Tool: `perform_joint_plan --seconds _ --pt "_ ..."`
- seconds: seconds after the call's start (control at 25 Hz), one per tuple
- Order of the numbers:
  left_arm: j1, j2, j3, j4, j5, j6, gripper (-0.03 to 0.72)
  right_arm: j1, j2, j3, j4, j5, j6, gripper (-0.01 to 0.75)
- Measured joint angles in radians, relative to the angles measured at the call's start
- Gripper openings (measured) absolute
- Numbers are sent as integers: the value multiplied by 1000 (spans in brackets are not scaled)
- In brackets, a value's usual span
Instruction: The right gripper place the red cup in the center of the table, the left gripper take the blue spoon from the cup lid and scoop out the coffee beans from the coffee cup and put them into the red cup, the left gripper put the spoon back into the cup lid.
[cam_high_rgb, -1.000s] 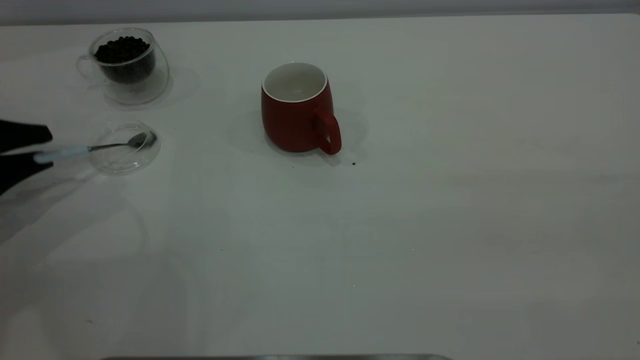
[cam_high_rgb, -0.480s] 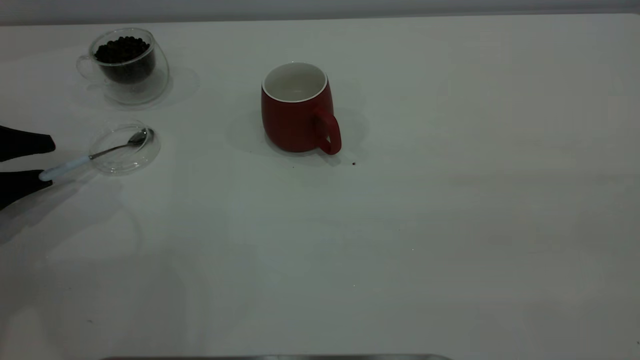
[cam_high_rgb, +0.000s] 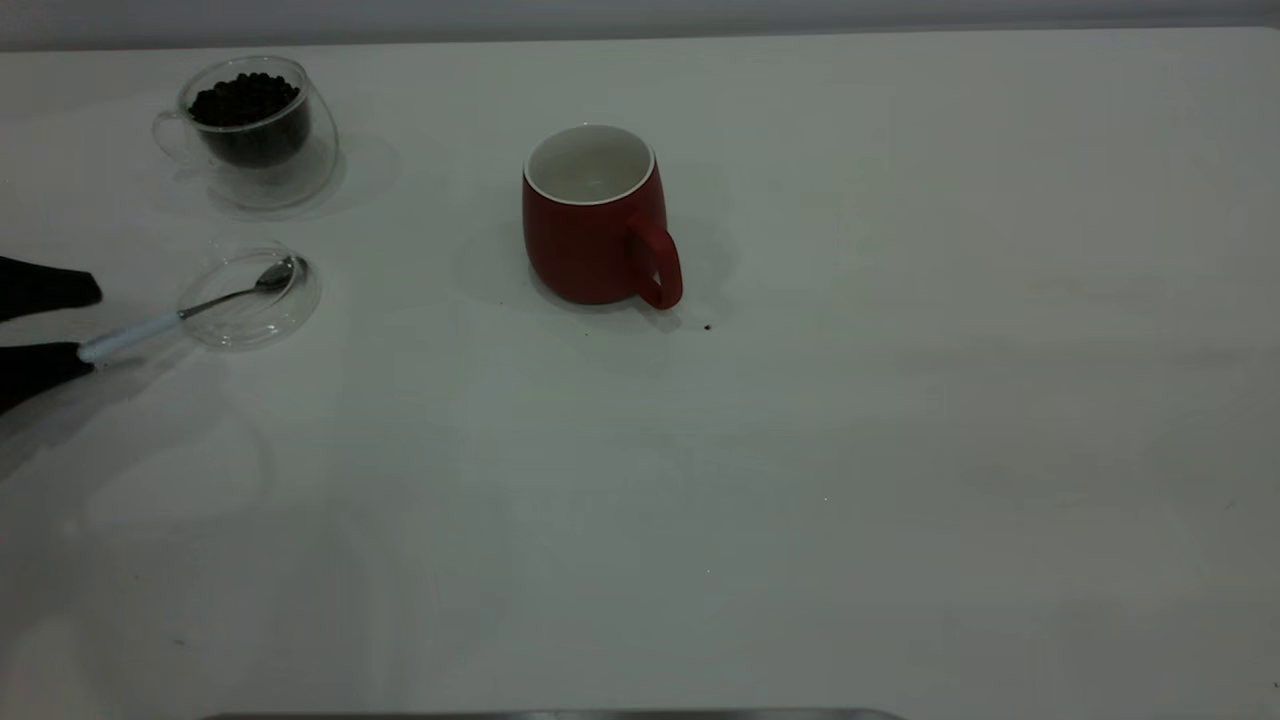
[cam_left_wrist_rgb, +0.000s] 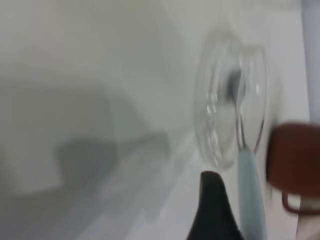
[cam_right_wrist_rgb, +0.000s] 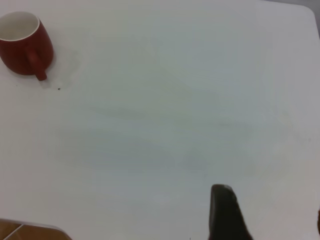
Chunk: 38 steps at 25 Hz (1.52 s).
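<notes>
The red cup (cam_high_rgb: 590, 235) stands upright near the middle of the table (cam_high_rgb: 800, 450), handle towards the front right; it also shows in the right wrist view (cam_right_wrist_rgb: 22, 42). The coffee cup (cam_high_rgb: 255, 150) with coffee beans (cam_high_rgb: 243, 98) stands at the far left. In front of it lies the cup lid (cam_high_rgb: 250, 310). The blue spoon (cam_high_rgb: 130, 336) rests with its bowl in the lid and its handle end above the table. My left gripper (cam_high_rgb: 95, 327) is open at the left edge, its fingers on either side of the handle end, not gripping it. My right gripper (cam_right_wrist_rgb: 270, 212) is open and empty, far from the cup.
A single stray bean (cam_high_rgb: 707, 326) lies on the table just right of the red cup's handle. The left wrist view shows one black finger (cam_left_wrist_rgb: 212, 205) beside the spoon handle (cam_left_wrist_rgb: 250, 195), with the lid (cam_left_wrist_rgb: 220, 115) beyond.
My left gripper opened and let go of the spoon; the handle dipped while the bowl stayed in the lid. The gripper then drew back slightly to the left.
</notes>
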Motion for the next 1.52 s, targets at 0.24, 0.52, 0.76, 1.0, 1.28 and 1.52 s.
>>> perform_joint_plan --seconds 0.24,0.52,0.76,1.0,1.28,1.52 --pt "105 -136 -9 -17 27 -12 585 0 0 0 0 0 0 466" --pt "121 -498 -9 -8 109 -147 581 0 0 0 0 0 0 466" --pt "-40 -890 -30 -15 87 -256 560 0 0 0 0 0 0 466" --pt "-239 -1218 -87 237 -21 -517 559 0 0 0 0 0 0 466" --pt "-261 -1536 -100 691 17 -1005 559 0 0 0 0 0 0 466" --pt "-261 -1702 -100 1154 181 -1380 559 0 0 0 0 0 0 466"
